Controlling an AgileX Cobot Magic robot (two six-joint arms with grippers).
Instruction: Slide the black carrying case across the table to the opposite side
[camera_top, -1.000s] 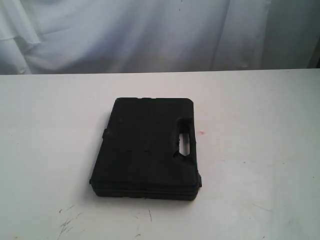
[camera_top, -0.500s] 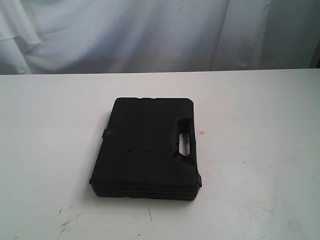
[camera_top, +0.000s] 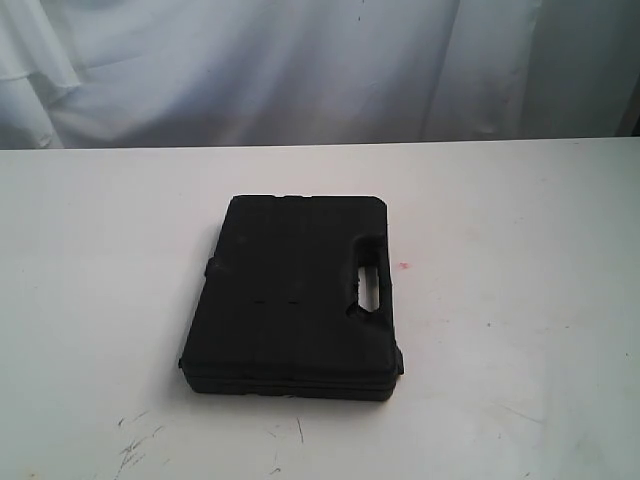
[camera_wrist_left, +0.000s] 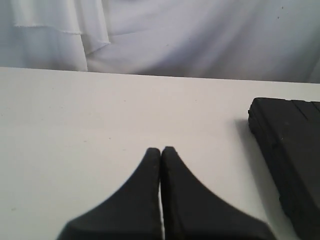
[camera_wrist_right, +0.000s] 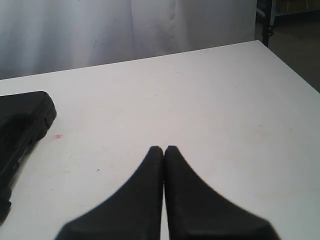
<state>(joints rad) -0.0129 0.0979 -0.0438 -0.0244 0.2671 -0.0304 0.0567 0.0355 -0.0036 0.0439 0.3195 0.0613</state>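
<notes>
Seen from the exterior camera, the black carrying case (camera_top: 295, 300) lay flat and shut near the middle of the white table (camera_top: 520, 230), its handle cutout (camera_top: 372, 285) facing the right side and a small pinkish spot (camera_top: 404, 266) on the tabletop just beyond it; a white drape (camera_top: 300, 70) hung behind, and neither arm appeared in that frame. From the left wrist camera, the left gripper (camera_wrist_left: 160, 150) hung over bare tabletop with its two fingers pressed together and nothing between them, the case's corner near but apart from it. From the right wrist camera, the right gripper (camera_wrist_right: 164, 149) was likewise closed and empty, apart from the case's handle end, with the pinkish spot beside that end. No contact had yet been made, so the slide appeared not to have begun. A clean push would likely call for closed fingertips set low against the middle of one long side wall, driven straight and slowly, since an off-centre shove could spin the case rather than carry it across.
</notes>
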